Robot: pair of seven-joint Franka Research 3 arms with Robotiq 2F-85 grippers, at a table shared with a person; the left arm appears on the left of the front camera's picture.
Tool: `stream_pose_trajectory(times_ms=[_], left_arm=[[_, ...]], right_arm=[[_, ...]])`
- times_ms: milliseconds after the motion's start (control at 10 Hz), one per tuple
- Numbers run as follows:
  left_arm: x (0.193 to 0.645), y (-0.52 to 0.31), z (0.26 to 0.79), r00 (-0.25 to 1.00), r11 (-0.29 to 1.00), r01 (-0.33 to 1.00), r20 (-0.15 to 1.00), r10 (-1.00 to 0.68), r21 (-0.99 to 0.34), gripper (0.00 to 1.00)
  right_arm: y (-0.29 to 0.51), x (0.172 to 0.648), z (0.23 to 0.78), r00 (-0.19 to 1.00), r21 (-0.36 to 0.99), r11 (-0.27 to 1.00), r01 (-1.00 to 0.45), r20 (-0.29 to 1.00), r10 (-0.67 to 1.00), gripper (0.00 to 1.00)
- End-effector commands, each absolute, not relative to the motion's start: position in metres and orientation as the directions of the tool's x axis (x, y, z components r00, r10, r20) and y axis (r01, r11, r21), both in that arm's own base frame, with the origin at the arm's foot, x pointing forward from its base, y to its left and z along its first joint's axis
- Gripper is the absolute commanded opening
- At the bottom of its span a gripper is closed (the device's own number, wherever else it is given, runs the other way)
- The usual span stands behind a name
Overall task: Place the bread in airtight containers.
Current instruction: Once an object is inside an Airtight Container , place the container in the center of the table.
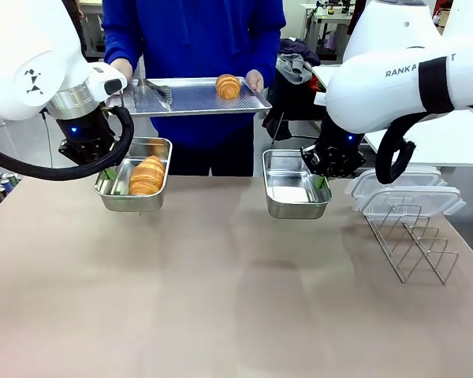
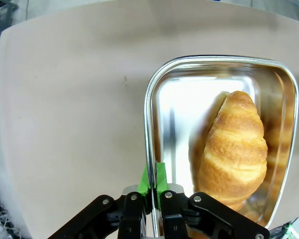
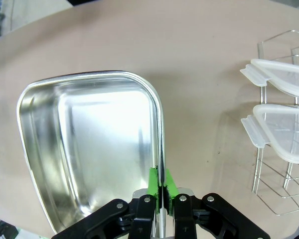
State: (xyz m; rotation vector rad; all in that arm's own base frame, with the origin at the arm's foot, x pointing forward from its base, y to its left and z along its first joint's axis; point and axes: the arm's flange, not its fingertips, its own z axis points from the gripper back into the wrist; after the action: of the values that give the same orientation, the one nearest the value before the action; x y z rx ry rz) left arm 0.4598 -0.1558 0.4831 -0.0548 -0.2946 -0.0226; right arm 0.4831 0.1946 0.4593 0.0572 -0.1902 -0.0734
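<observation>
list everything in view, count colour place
tray: one, perforated metal, far side
left tin: one, steel, left side
right tin: one, steel, empty, centre-right
roll in tin: one, golden, left tin
roll on tray: one, golden, tray's right
wire rack: one, silver, far right
lids: two, clear, on wire rack
table: one, tan
person's hands: two, at tray ends
left gripper: one, black, shut on left tin's rim
right gripper: one, black, shut on right tin's rim

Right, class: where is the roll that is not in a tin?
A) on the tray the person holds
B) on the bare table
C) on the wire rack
A: that roll lies on the tray the person holds up; the other roll sits in a tin.
</observation>
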Motion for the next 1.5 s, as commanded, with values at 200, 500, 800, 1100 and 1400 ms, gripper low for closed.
stream_pose_trajectory(times_ms=[200,500,800,1100,1400], left_arm=[[0.455,-0.135,0.472,0.967,0.997,-0.021,0.251,0.039,-0.071,0.05],[0.443,-0.104,0.424,0.968,0.993,-0.07,0.234,0.09,-0.091,0.05],[0.441,-0.099,0.382,0.964,0.996,-0.069,0.253,0.083,-0.064,0.05],[0.449,-0.096,0.35,0.974,0.995,-0.054,0.215,0.07,-0.079,0.05],[0.454,-0.099,0.329,0.981,0.994,-0.049,0.181,0.065,-0.093,0.05]], right_arm=[[0.196,0.482,0.461,0.977,0.062,0.995,0.078,0.194,-0.089,0.05],[0.196,0.482,0.461,0.977,0.062,0.995,0.078,0.194,-0.089,0.05],[0.196,0.482,0.461,0.977,0.062,0.995,0.078,0.194,-0.089,0.05],[0.196,0.482,0.461,0.977,0.062,0.995,0.078,0.194,-0.089,0.05],[0.196,0.482,0.461,0.977,0.062,0.995,0.078,0.194,-0.089,0.05]])
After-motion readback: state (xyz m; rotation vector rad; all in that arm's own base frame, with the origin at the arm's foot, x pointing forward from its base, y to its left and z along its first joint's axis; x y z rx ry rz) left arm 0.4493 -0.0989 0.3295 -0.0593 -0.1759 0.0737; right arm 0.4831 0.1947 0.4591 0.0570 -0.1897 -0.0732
